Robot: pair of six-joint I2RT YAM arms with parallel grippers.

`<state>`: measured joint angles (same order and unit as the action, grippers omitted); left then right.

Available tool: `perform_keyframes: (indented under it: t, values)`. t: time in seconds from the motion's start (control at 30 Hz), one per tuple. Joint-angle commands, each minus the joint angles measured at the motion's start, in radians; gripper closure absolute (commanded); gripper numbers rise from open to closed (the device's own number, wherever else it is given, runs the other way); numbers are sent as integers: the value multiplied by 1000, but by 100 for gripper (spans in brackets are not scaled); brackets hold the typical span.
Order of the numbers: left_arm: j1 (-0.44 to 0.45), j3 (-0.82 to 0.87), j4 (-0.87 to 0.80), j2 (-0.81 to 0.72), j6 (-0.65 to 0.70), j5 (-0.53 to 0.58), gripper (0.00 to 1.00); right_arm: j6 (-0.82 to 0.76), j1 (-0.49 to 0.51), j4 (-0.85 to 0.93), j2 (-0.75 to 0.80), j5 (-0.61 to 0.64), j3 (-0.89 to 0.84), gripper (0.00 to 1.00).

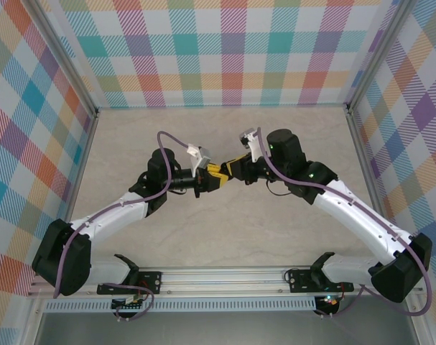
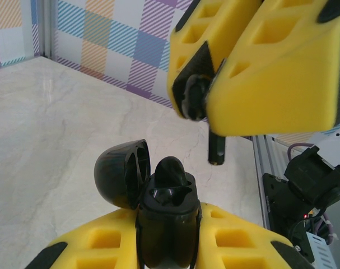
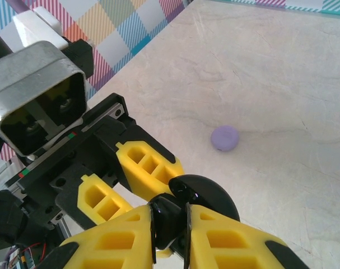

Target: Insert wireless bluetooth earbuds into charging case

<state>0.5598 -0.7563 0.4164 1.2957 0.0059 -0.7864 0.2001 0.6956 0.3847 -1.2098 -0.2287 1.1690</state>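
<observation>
Currently mid-insertion, I judge: my left gripper (image 2: 168,238) clamps the open charging case (image 2: 165,199); my right gripper (image 2: 210,89) pinches a black earbud (image 2: 217,147) just beyond my left fingertips. Next: align stem, press in.

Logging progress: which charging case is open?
The black case, lid flipped back, held in the left gripper; the lilac case lies shut on the table.

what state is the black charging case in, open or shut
Open: the charging case has its lid swung back to the side, interior exposed.
</observation>
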Motion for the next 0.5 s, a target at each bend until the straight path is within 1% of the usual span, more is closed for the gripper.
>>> perform_keyframes:
  t: [0.0, 0.47]
  values:
    - [14, -43, 4, -25, 16, -35, 100, -18, 7, -15, -8, 9, 36, 81]
    - [22, -59, -8, -23, 7, -40, 100, -19, 8, -7, -17, 17, 38, 81]
